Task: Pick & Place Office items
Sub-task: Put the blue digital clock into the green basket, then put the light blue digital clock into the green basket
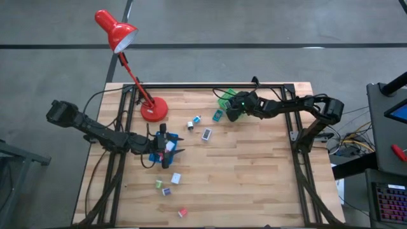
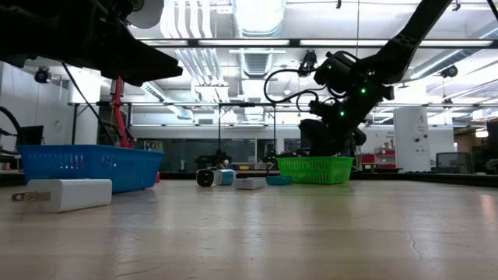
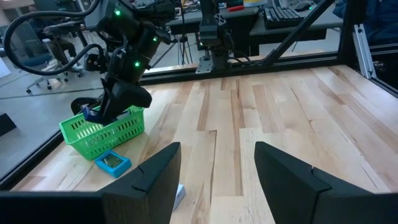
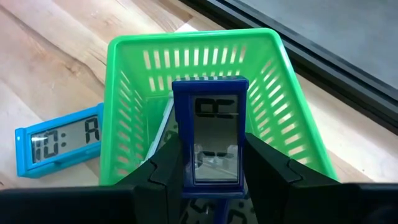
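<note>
The right gripper (image 4: 211, 171) clamps a dark blue digital clock (image 4: 211, 134) over the green basket (image 4: 292, 106), a teal clock (image 4: 59, 144) just beside it; the left gripper (image 3: 217, 180), over the blue tray (image 2: 85, 165), stands open-fingered.

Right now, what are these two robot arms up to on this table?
They are sorting small office items into containers. The right gripper holds a dark blue digital clock over the green basket, seemingly about to drop it in. A lighter blue clock lies on the table beside that basket. The left gripper hovers open over the blue tray. More small pieces lie scattered on the wood.
</note>
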Controlling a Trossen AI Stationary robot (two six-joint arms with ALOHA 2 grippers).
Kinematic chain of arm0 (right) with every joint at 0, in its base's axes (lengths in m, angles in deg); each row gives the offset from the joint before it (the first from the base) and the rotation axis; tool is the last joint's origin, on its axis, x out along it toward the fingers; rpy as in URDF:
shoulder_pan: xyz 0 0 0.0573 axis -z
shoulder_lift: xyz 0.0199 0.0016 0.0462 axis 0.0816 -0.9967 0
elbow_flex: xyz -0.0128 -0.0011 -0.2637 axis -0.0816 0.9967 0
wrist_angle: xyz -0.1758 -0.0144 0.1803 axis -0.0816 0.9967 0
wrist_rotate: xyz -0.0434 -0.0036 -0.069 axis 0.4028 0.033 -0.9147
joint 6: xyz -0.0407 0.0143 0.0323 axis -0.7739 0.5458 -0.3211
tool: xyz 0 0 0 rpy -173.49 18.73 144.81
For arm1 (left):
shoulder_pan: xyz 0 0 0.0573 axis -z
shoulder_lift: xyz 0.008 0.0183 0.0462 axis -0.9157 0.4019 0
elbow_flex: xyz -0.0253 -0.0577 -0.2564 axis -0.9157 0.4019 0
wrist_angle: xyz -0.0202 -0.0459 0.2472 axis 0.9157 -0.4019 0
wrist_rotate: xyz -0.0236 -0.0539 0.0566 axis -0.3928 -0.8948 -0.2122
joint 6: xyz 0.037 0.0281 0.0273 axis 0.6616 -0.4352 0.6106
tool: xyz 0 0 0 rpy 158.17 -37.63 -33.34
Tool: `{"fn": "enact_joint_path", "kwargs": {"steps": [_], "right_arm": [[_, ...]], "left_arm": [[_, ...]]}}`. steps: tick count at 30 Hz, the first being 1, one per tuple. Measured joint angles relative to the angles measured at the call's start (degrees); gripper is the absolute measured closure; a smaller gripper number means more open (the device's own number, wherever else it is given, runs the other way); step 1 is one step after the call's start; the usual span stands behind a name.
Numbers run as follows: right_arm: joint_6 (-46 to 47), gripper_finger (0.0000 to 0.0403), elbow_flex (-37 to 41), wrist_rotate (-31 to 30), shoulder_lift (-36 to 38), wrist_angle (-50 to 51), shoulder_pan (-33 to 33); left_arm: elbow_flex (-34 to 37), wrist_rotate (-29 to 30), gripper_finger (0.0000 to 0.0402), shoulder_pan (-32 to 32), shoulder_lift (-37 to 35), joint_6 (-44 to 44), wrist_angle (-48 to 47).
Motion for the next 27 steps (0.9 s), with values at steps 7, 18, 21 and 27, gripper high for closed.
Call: {"fn": "enact_joint_path", "kwargs": {"steps": [7, 18, 21, 27], "right_arm": [[1.14, 0.0223, 0.04, 0.02, -0.03, 0.43, 0.00], [0.83, 0.0172, 0.13, -1.58, -0.13, 0.06, 0.00], [-0.32, 0.0172, 0.13, -2.50, -0.04, -1.57, -0.20], [-5.10, 0.0171, 0.11, -2.97, 0.73, -7.08, -2.60]], "left_arm": [[0.00, 0.00, 0.0193, 0.01, 0.00, 0.01, 0.00], [0.00, -0.04, 0.0193, 0.02, 0.01, 0.01, 0.00], [0.00, -0.10, 0.0193, 0.00, -0.01, 0.01, 0.00], [0.00, -0.22, 0.0193, 0.00, -0.01, 0.01, 0.00]]}}
